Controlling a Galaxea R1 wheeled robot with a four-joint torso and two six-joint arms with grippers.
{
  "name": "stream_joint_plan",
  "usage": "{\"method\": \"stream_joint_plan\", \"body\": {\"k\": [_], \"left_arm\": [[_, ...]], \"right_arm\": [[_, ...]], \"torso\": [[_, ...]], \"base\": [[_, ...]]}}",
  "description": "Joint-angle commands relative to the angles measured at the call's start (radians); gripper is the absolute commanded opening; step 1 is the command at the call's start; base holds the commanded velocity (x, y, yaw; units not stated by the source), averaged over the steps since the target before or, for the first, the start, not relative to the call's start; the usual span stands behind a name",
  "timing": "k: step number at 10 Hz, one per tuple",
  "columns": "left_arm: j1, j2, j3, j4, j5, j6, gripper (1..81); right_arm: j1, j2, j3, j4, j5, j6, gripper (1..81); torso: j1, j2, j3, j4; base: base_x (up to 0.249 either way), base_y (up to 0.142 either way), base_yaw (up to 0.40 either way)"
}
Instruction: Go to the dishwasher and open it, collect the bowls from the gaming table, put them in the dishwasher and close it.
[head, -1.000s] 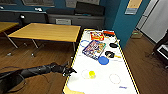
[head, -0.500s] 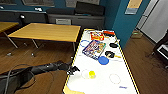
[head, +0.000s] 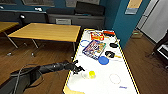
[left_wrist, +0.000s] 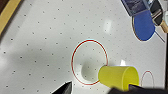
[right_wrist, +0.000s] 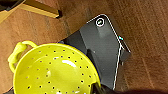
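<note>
Left claw (head: 79, 69) now nearer the yellow cup (head: 92, 74) on the gaming table (head: 125, 72); fingers spread, empty.

Gaming table (head: 125, 77): I read no lettering on its markings.
Box (head: 94, 48): print illegible to me.
Wall poster (head: 133, 6): text unreadable to me.

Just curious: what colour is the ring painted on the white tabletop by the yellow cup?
Red ring, clearest in the left wrist view.

Office break room: yellow-wood table (head: 47, 32), dark sofa (head: 75, 16), game-strewn gaming table (head: 120, 82).
</note>
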Motion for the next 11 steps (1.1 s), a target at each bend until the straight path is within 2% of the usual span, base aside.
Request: {"method": "stream_joint_plan", "body": {"k": [1, 7, 11], "left_arm": [[-0.154, 0.065, -0.046, 0.005, 0.034, -0.002, 81.1], [-0.152, 0.19, -0.164, 0.008, 0.038, 0.0, 81.1], [-0.128, 0.213, -0.213, 0.006, 0.037, -0.002, 81.1]], "right_arm": [[0.024, -0.053, 0.015, -0.013, -0.072, 0.001, 1.0], [0.027, -0.051, 0.012, -0.013, -0.072, 0.001, 1.0], [0.029, -0.041, 0.002, -0.013, -0.075, 0.001, 1.0]], "torso": [[0.0, 0.0, 0.0, 0.0], [0.0, 0.0, 0.0, 0.0], [0.0, 0.0, 0.0, 0.0]], "base": [[0.0, 0.0, 0.0], [0.0, 0.0, 0.0], [0.0, 0.0, 0.0]]}}
